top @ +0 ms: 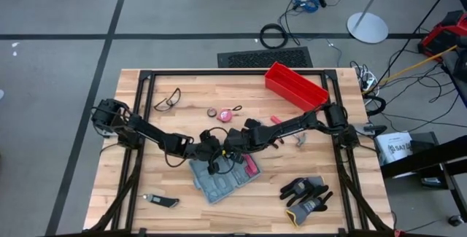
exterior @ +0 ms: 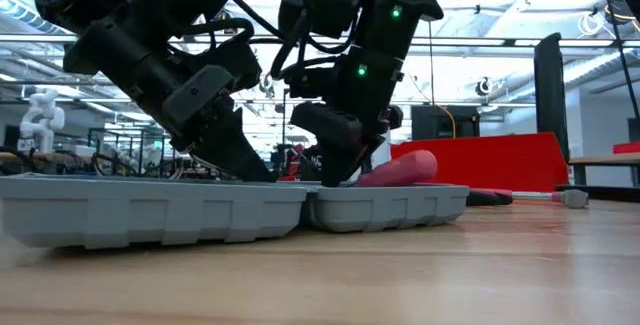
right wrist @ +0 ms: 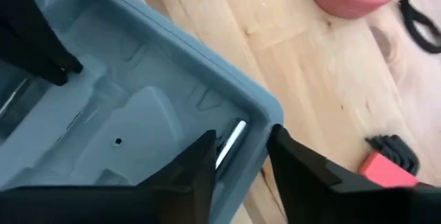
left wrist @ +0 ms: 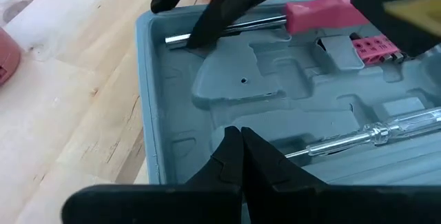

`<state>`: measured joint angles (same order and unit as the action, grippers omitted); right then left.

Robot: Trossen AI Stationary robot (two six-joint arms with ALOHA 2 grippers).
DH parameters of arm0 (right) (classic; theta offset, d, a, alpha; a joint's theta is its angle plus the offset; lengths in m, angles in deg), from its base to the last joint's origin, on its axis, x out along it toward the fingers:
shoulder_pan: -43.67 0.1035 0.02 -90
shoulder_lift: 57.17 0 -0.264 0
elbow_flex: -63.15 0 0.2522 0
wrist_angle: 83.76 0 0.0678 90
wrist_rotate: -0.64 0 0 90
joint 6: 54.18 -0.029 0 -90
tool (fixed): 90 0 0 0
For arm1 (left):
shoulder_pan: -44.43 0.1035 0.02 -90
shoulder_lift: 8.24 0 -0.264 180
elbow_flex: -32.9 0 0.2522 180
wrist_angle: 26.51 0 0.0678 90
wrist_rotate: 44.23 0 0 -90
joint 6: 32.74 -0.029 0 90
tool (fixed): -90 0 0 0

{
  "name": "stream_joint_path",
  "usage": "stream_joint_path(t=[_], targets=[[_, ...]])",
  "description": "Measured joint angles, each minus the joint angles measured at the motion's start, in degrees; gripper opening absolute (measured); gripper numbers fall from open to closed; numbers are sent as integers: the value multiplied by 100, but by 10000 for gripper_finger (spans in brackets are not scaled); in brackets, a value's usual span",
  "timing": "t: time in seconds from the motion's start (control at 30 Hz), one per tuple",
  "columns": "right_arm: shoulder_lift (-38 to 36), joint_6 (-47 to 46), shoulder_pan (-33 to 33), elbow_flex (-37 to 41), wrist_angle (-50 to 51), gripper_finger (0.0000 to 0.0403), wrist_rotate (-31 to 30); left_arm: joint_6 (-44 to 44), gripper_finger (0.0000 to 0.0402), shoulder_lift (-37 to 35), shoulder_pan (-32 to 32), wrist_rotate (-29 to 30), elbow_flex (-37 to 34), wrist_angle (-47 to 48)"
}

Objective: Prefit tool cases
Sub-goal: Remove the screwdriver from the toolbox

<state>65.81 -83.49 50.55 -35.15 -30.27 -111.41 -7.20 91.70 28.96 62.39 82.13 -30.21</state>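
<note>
- The tool case (top: 219, 177) lies open and flat on the wooden table, just below the middle of the high view, turned at a slant to the table's edges
- It is grey-blue plastic with rounded corners; the low view shows its two shallow halves (exterior: 150, 210) side by side across the lower left of the frame, meeting at a seam
- Its inside (left wrist: 275, 107) is grey moulding with tool-shaped slots
- A pink-handled tool (left wrist: 324, 14) with a metal shaft lies along one edge; a clear-handled screwdriver (left wrist: 386, 131) sits in another slot
</note>
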Motion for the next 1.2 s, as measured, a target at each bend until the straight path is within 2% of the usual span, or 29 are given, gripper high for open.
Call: stream_joint_path(t=[0.27,0.47,0.63,0.8,0.87,0.97,1.1,1.2], targets=[[-30,639,-7,5,-49,52,55,-1,1,1,-2,-7,0,4],[-54,903,-11,-401,385,5,176,-2,1,1,-5,-9,-1,4],[-46,921,36,-869,1045,7,289,-43,1,1,-41,-22,-1,0],[-343,753,340,-1521,1890,3,270,-42,1,1,-81,-61,-2,19],[-454,708,506,-1749,2220,1,710,-40,1,1,-104,-55,-2,19],[-518,637,777,-1971,2244,1,1449,24,1,1,-127,-55,-2,20],[-466,549,1051,-1928,2180,0,1684,63,1,1,-125,-55,-2,17],[-305,475,1082,-1791,1997,0,1547,61,1,1,-122,-51,-2,17]])
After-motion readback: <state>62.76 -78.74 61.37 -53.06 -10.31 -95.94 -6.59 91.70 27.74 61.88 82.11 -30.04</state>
